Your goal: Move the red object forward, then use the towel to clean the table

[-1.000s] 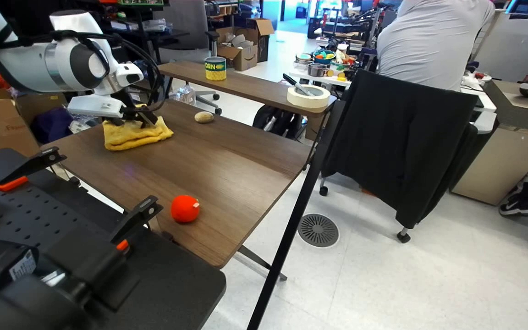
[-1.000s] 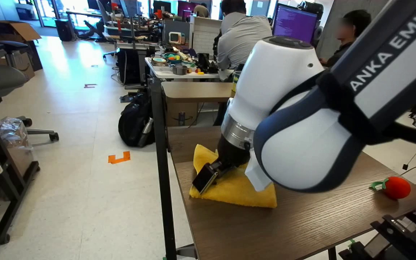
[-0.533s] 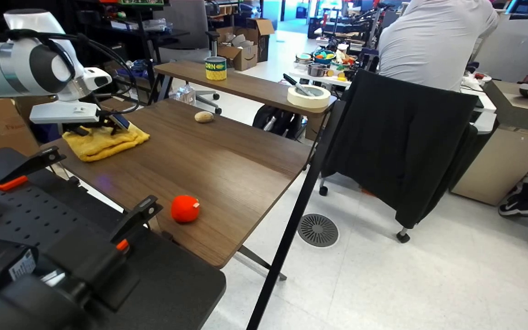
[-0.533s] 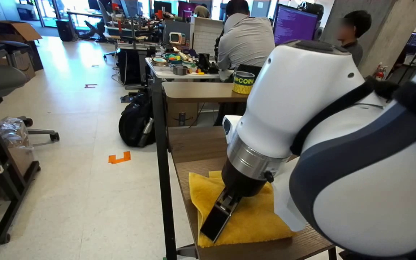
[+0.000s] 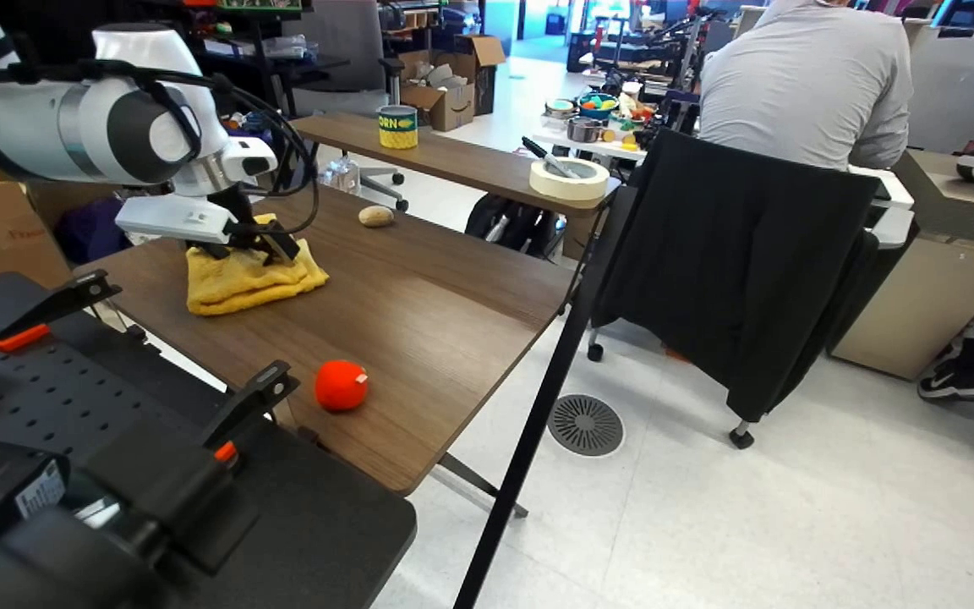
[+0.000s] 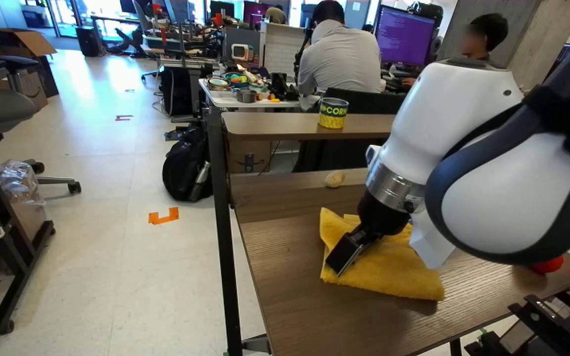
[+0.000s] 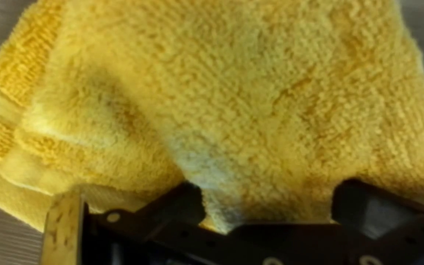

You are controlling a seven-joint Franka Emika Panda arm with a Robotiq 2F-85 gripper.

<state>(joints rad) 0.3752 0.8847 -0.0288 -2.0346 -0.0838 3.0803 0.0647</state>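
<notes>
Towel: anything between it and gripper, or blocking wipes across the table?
Nothing visible separates gripper and towel; they appear to touch. On the table, the red ball by a clamp and a potato-like thing near the shelf could block wider wipes.

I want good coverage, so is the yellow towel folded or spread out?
Folded: in the wrist view, the towel shows stacked layers along one side, not a single flat sheet.

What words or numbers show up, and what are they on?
"CORN" on the yellow and green round can.
"AN", cut off by the edge, on the white and dark robot arm.
Purple computer screen: too small to read.
Brown cardboard box at a picture's left edge: print too blurred.
No readable numbers.
</notes>
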